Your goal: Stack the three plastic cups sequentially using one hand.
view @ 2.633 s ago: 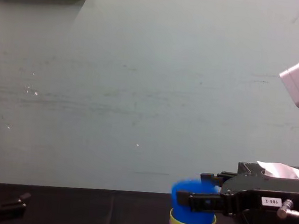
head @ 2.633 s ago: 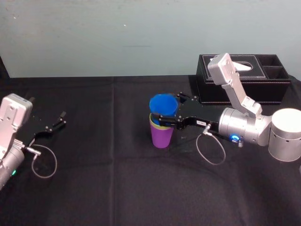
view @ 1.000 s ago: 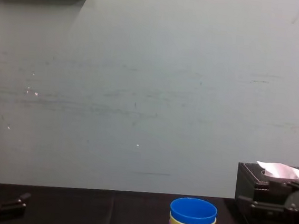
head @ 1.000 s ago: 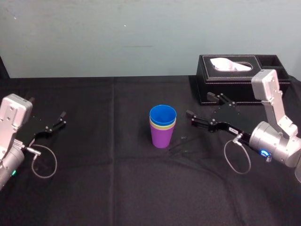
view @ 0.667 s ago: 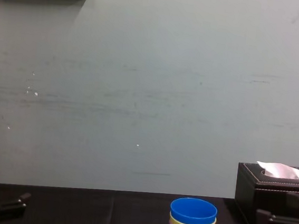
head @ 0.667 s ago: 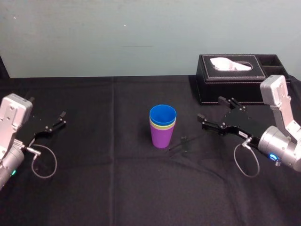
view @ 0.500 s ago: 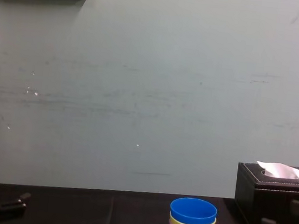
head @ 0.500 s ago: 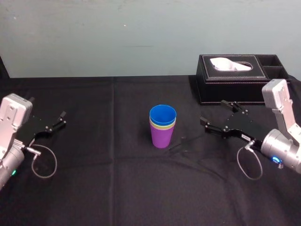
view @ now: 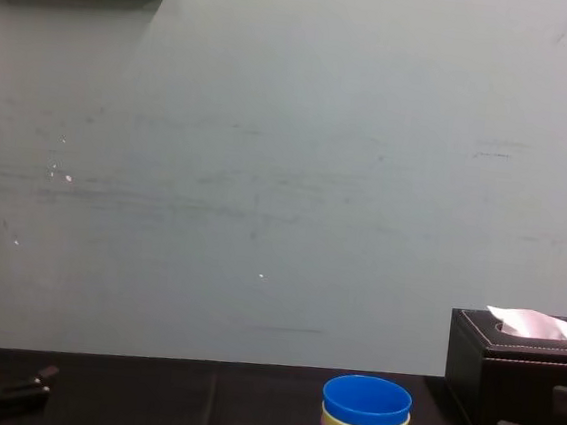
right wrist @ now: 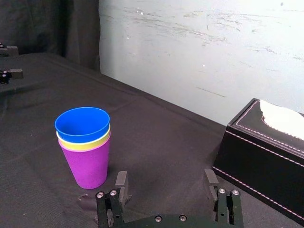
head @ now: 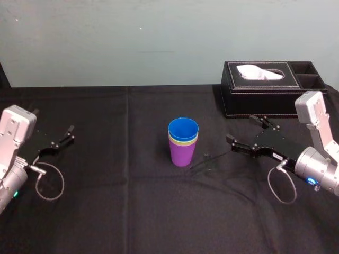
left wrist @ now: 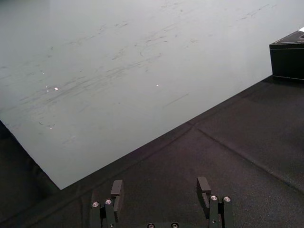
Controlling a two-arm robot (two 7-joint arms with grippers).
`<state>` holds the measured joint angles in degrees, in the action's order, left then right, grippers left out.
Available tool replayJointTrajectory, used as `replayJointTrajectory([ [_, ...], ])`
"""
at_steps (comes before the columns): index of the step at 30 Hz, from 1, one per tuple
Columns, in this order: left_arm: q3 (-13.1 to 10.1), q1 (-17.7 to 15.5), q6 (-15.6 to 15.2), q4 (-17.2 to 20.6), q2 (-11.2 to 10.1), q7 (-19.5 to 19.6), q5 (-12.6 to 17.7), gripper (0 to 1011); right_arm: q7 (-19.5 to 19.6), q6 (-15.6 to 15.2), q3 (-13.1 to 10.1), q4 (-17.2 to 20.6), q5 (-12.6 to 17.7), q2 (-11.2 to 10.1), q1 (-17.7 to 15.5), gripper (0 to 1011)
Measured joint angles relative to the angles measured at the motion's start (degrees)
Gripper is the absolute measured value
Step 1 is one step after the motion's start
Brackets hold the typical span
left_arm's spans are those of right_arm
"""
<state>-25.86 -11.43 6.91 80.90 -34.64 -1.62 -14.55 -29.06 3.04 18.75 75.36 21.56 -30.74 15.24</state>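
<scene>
Looks like the stacking part is basically done here. All three cups are nested in one tower in the middle of the head view: purple cup [head: 182, 154] on the bottom standing on the black worktop [head: 127, 201], yellow-green cup [head: 183, 142] showing just a rim band, and blue cup [head: 183, 128] on top, mouth up.

The right hand [right wrist: 166, 174] is at the lower right of the head view, well apart from the stack, fingers spread wide with nothing in them. It's to the right of the cups and in front of the tissue box [head: 273, 89] at the upper right. The left hand [left wrist: 160, 182] is parked at the far left edge, also wide open and empty.

My guess on handling: these are thin, smooth plastic, so very light and kinda slippery, and the taper means a squeeze could make one pop upward. They'd probably flex if clamped hard. If the tower needs moving, I'd pinch the purple wall around mid-height, gently. Grabbing the blue rim might just lift that one out.
</scene>
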Motion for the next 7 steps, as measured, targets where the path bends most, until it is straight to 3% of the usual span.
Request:
replayJointTrajectory([
  [7, 0.0, 0.0, 0.0, 0.0, 0.0, 0.0, 0.0, 1010, 0.1, 0.0, 0.0, 0.1, 0.0, 0.0, 0.0, 1003],
])
